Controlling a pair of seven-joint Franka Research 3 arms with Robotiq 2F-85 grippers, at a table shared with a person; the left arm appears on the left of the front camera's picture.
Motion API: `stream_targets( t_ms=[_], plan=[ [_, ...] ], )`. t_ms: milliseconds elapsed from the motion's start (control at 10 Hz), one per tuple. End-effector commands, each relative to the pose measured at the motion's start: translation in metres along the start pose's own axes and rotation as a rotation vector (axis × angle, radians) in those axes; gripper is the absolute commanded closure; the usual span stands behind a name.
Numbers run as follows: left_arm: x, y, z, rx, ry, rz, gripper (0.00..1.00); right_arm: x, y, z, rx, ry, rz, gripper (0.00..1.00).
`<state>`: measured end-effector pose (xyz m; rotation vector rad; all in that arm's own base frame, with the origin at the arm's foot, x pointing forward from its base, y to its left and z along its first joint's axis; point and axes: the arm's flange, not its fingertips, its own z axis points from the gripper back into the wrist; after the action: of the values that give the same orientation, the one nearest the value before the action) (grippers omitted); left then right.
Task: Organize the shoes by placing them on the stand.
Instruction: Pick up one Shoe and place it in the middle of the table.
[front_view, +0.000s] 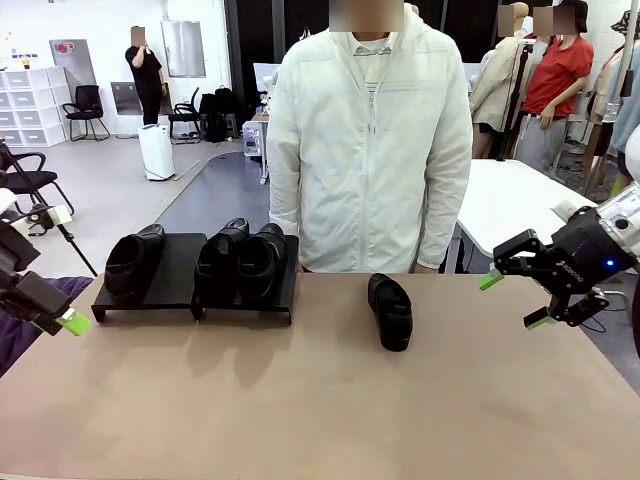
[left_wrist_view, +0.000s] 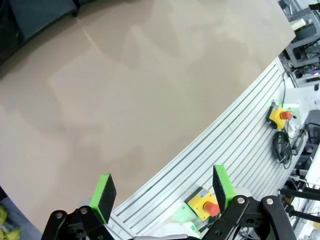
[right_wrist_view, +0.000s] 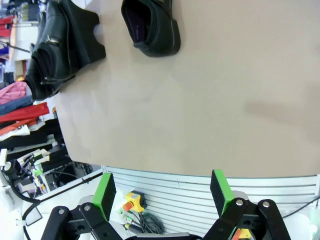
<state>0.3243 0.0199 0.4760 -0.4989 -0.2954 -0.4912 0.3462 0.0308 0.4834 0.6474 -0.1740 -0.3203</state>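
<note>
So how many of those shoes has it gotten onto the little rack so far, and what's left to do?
Three black shoes already sit on the stand: one on its left panel, two together on its right. Nothing is in hand: the left gripper and the right gripper both hang open and empty at the table's sides. Left to do: the fourth shoe, lying on the table in front of the person, with a free spot on the left panel.

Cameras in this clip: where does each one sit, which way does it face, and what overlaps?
Front view: between the arms, facing the person across the table; both grippers at its edges.
Left wrist view: on the left arm, looking down at bare tabletop past the open left gripper.
Right wrist view: above the table, over the open right gripper.
Shared by front and right wrist: the loose shoe and the stand.
</note>
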Motion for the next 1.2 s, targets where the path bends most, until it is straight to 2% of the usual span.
stream_targets(
  t_ms=[0,100,200,300,400,500,600,700,800,900,1100],
  plan=[
    [0.000,0.000,0.003,-0.007,0.003,0.005,0.00,0.028,0.038,-0.025,-0.099,-0.093,0.011,0.00],
    [0.000,0.000,0.003,-0.007,0.003,0.005,0.00,0.064,0.083,-0.071,-0.177,-0.044,0.156,0.00],
    [0.000,0.000,0.003,-0.007,0.003,0.005,0.00,0.090,0.116,-0.113,-0.262,-0.083,0.171,0.00],
    [0.000,0.000,0.003,-0.007,0.003,0.005,0.00,0.107,0.140,-0.152,-0.333,-0.126,0.211,0.00],
    [0.000,0.000,0.003,-0.007,0.003,0.005,0.00,0.112,0.160,-0.183,-0.388,-0.102,0.299,0.00],
    [0.000,0.000,0.003,-0.007,0.003,0.005,0.00,0.117,0.169,-0.205,-0.471,-0.098,0.337,0.00],
    [0.000,0.000,0.003,-0.007,0.003,0.005,0.00,0.118,0.171,-0.212,-0.479,-0.086,0.340,0.00],
    [0.000,0.000,0.003,-0.007,0.003,0.005,0.00,0.118,0.167,-0.200,-0.461,-0.090,0.326,0.00],
    [0.000,0.000,0.003,-0.007,0.003,0.005,0.00,0.111,0.150,-0.222,-0.407,-0.081,0.357,0.00],
    [0.000,0.000,0.003,-0.007,0.003,0.005,0.00,0.111,0.150,-0.222,-0.407,-0.081,0.357,0.00],
    [0.000,0.000,0.003,-0.007,0.003,0.005,0.00,0.130,0.155,-0.223,-0.504,-0.049,0.405,0.00]
  ],
)
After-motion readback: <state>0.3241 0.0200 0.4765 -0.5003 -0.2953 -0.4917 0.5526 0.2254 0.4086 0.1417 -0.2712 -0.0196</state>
